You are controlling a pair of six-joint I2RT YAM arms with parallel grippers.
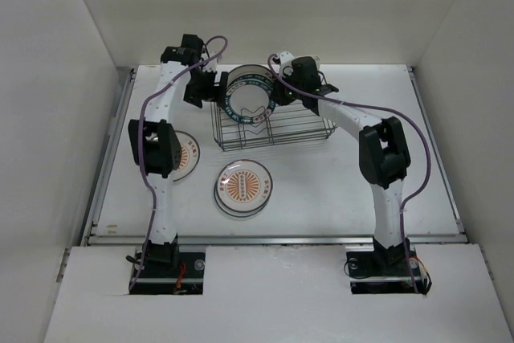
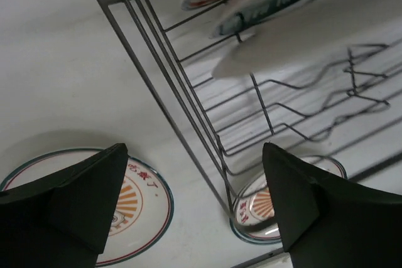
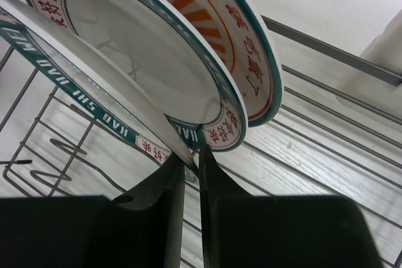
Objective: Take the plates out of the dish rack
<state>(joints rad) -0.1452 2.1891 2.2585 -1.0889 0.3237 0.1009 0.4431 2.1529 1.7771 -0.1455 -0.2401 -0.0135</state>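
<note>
The dark wire dish rack (image 1: 277, 130) stands at the table's far middle, with plates upright in its left end. My right gripper (image 3: 191, 161) is shut on the rim of a teal-banded plate (image 3: 94, 86), which shows from above (image 1: 249, 94). Behind it stand a second teal-banded plate (image 3: 157, 73) and an orange sunburst plate (image 3: 235, 36). My left gripper (image 2: 195, 180) is open and empty, hovering by the rack's left end (image 2: 163, 73), at the top left of the overhead view (image 1: 201, 86). Three plates lie flat on the table (image 1: 243, 187) (image 1: 186, 154), two of them stacked.
The white table has raised metal edges at left (image 1: 112, 150) and right (image 1: 438, 150), and white walls around. The flat plates show below my left gripper (image 2: 135, 202) (image 2: 260, 202). A white plastic holder (image 3: 377, 54) sits at the rack's side.
</note>
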